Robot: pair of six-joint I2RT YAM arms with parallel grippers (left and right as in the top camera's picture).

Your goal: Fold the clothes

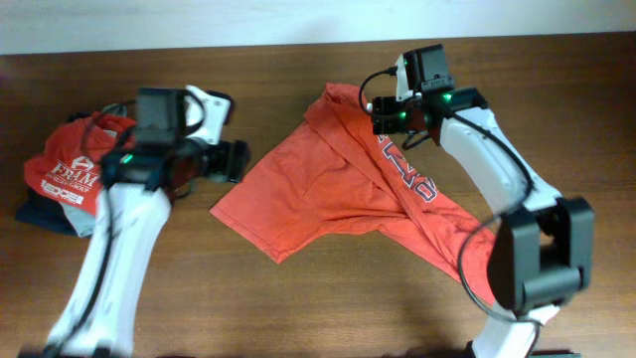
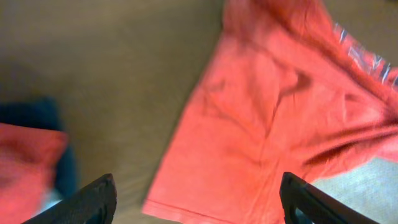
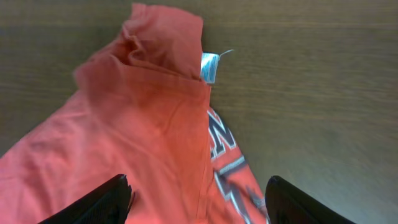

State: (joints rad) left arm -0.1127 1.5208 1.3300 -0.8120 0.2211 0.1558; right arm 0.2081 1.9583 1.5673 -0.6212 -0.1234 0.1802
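The coral shirt (image 1: 328,194) lies spread under both arms. The left gripper (image 2: 196,190) gapes wide over its edge and the right gripper (image 3: 198,186) is partly open near its collar, both empty.

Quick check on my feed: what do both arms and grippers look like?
The left arm and right arm match: white links, black joint housings, small green lights near the wrists, thin black cables looping alongside. The left gripper and right gripper each have two dark, wedge-shaped fingers.
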